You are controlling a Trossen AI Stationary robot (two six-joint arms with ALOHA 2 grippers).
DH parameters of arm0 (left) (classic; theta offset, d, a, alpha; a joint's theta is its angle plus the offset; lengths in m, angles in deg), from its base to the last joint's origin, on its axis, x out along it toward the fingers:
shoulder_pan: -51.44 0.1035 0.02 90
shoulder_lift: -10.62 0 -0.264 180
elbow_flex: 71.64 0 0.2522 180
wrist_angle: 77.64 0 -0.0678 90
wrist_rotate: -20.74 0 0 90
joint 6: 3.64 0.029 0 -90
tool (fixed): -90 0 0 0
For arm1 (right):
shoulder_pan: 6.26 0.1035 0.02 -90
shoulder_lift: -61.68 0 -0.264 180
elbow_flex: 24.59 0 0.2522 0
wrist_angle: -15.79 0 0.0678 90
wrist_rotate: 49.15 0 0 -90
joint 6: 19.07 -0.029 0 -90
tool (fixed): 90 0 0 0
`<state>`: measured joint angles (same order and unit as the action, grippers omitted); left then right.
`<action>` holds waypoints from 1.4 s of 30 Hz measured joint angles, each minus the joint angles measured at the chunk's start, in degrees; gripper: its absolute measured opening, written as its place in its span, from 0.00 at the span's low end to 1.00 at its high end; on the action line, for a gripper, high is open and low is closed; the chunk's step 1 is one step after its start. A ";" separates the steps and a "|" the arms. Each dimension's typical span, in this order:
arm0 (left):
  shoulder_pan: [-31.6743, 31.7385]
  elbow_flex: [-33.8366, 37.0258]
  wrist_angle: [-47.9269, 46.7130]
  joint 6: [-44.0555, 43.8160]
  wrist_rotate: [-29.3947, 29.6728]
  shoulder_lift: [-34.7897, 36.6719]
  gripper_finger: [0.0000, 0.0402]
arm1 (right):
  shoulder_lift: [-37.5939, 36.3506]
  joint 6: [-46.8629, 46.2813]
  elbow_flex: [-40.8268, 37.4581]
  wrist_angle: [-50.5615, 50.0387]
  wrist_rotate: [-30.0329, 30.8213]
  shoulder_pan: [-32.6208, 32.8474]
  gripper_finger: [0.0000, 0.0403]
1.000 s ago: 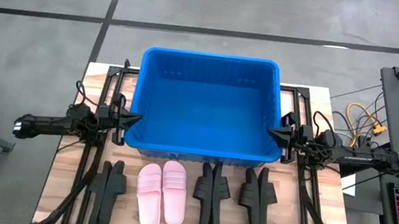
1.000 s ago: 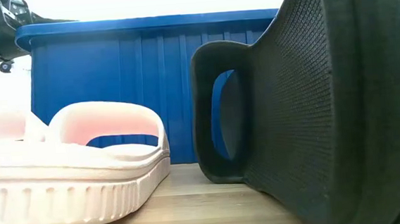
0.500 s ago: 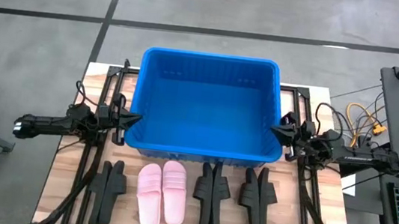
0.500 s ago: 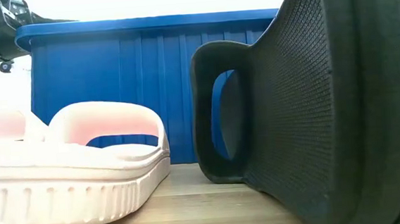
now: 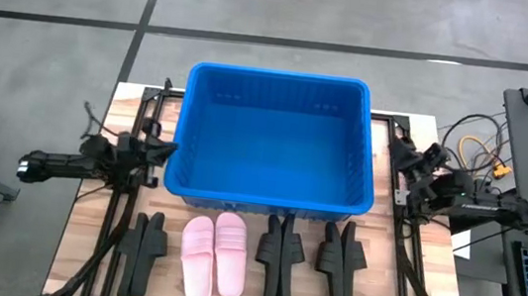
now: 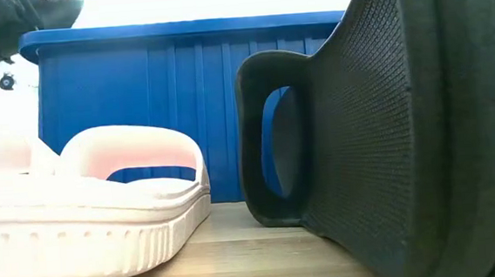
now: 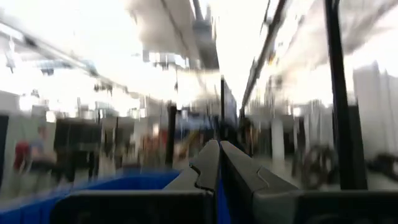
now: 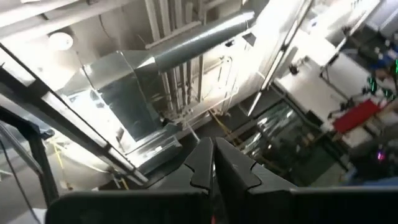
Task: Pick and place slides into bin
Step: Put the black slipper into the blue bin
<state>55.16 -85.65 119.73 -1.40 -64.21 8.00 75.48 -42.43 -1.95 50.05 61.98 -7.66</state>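
Left gripper (image 5: 159, 146), fingers pressed together and empty, is held beside the bin's (image 5: 268, 200) left wall; right gripper (image 5: 405, 154), likewise closed and empty, by the right wall. Slides are lined up lengthwise in front of the bin: left black pair (image 5: 143, 251) nearest left arm, pink pair (image 5: 215, 256) next.

On the surface (image 5: 83, 247) sit one blue bin (image 5: 266, 204); three pairs of black slides, at (image 5: 145, 250), (image 5: 277, 261) and (image 5: 337, 266), six in all; one pink pair (image 5: 215, 256), two slides; eight slides altogether.
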 joint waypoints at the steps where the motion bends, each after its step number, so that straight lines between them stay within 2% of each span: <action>1: -0.02 0.02 3.86 0.04 0.97 -0.03 0.00 | 0.92 1.16 1.59 -0.15 -0.12 0.01 0.03; 3: -0.02 0.02 11.63 -0.35 3.14 -0.06 0.00 | 2.98 3.56 5.38 -2.06 -0.56 0.01 0.05; 6: 0.02 -0.07 19.89 -0.35 3.06 -0.63 0.00 | 6.16 6.41 11.53 -9.17 -1.63 0.01 0.08; 8: 0.02 -0.53 21.34 -0.73 3.36 -1.05 0.00 | 8.10 7.10 15.94 -16.32 -1.80 0.01 0.12; 11: -0.02 -2.62 20.48 -8.56 10.75 -2.27 0.01 | 11.75 5.02 22.97 -26.00 -2.74 0.04 0.18; 13: 0.06 -3.57 20.86 -12.36 13.69 -4.15 0.04 | 14.38 3.09 27.99 -31.48 -7.70 0.03 0.25; 16: -0.02 -4.32 20.47 -13.90 13.15 -8.02 0.12 | 18.57 2.61 36.00 -39.14 -17.87 0.05 0.34; 19: 0.02 -5.82 21.40 -18.20 11.06 -12.24 0.23 | 22.06 1.44 44.63 -52.30 -30.21 0.05 0.42; 21: 0.02 -7.35 22.34 -19.24 8.74 -15.19 0.30 | 24.01 -2.95 50.01 -62.82 -34.20 0.12 0.44; 24: 0.00 -9.51 25.33 -23.87 8.27 -18.86 0.39 | 26.82 -7.43 57.21 -79.47 -34.75 1.35 0.44; 27: 0.00 -11.12 28.44 -24.41 8.43 -21.71 0.43 | 30.03 -9.69 62.88 -94.11 -34.60 2.91 0.43; 31: 0.02 -12.65 29.03 -24.41 8.71 -23.83 0.45 | 33.84 -12.70 67.87 -107.12 -34.62 6.51 0.41; 38: 0.02 -12.60 29.86 -29.18 8.93 -26.50 0.46 | 39.05 -18.45 69.53 -113.22 -34.18 19.30 0.40; 42: 0.02 -12.52 29.90 -30.53 8.94 -28.20 0.46 | 42.96 -25.17 69.44 -117.61 -29.20 30.70 0.40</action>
<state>55.18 -98.17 149.63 -31.92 -55.27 -20.20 118.44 -67.60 67.50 -67.56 32.79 23.03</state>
